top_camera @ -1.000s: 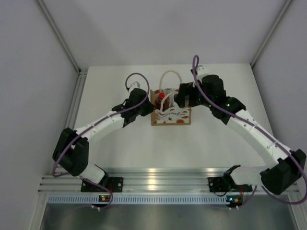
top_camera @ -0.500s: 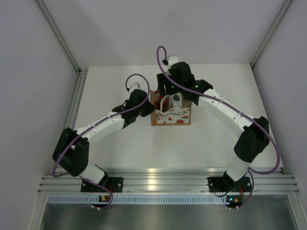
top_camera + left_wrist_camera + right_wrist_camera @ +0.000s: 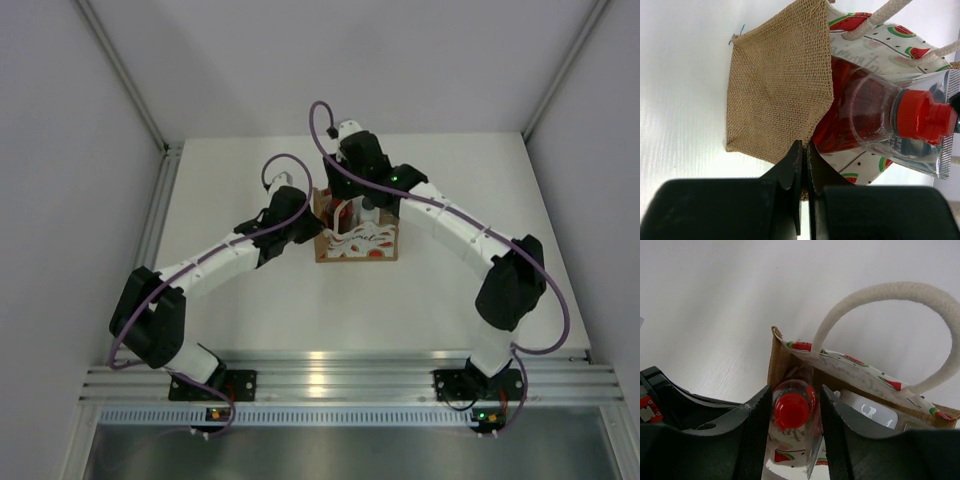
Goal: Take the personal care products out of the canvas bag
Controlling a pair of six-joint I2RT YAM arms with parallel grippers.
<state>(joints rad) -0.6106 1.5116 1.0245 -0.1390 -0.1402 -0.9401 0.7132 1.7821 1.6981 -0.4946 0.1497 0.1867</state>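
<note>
Red bottle sits between the right claw's spread fingers (newly swung over the canvas bag); left claw clamps the bag wall. Lift-out looks next.

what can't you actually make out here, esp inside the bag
- How many products are inside: in the top view the right arm covers the mouth of the canvas bag.
- Right pincer grip: the right wrist view shows its fingers flanking the red bottle, but contact is hidden.
- Pale item beside it: mostly hidden by the bag wall, so which product it is stays unclear.
- Bag lettering: too small in the top view.
</note>
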